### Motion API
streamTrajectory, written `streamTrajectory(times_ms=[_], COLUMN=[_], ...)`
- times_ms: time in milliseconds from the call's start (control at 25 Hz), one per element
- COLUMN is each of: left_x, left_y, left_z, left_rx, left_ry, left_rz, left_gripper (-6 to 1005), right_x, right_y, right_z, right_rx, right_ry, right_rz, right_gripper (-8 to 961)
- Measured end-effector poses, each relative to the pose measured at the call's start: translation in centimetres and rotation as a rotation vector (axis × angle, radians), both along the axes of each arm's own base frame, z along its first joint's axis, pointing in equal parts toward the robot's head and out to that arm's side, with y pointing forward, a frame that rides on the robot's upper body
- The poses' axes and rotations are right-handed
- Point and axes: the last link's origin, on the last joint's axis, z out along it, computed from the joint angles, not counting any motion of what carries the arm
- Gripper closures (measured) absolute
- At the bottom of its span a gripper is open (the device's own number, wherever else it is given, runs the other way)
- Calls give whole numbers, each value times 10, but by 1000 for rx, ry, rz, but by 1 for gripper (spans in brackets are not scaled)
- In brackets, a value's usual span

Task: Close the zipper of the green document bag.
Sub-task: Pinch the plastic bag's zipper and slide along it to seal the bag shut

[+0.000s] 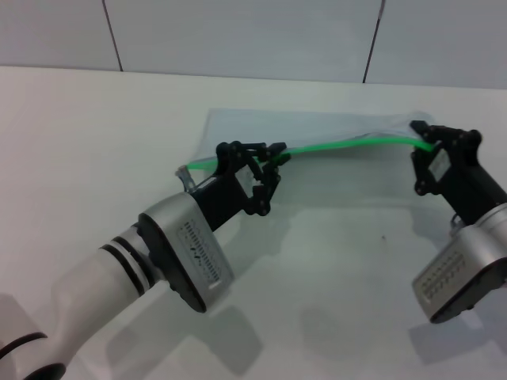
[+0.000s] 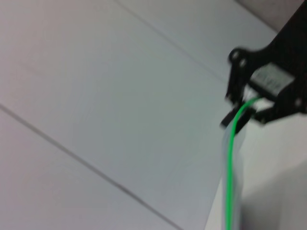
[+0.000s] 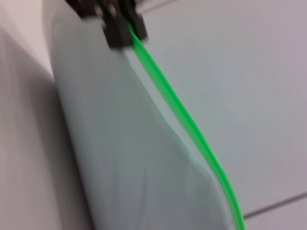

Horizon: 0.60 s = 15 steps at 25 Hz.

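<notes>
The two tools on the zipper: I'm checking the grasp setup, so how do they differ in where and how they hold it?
The left tool sits partway along the zipper, toward its left end; the right tool sits at the zipper's right end. The left tool reaches in from the near left, the right tool from the near right. Both pinch the green edge, holding the green document bag lifted off the table.

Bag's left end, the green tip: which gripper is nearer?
Left. The left gripper pinches the zipper a short way in from that tip of the bag; the right gripper holds the strip at the opposite end.
</notes>
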Motion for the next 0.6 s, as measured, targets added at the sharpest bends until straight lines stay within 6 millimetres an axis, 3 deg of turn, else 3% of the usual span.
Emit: streamTrajectory(times_ms=[600], left_x=[-23], left_y=[-4], left_z=[10], left_rx=[60], left_ry=[-47], left_rz=[122], left_gripper=[829], right_x=[34], right_y=[-3], right_z=[27], right_rx=[107], right_ry=[38], right_rz=[-115], right_gripper=[883])
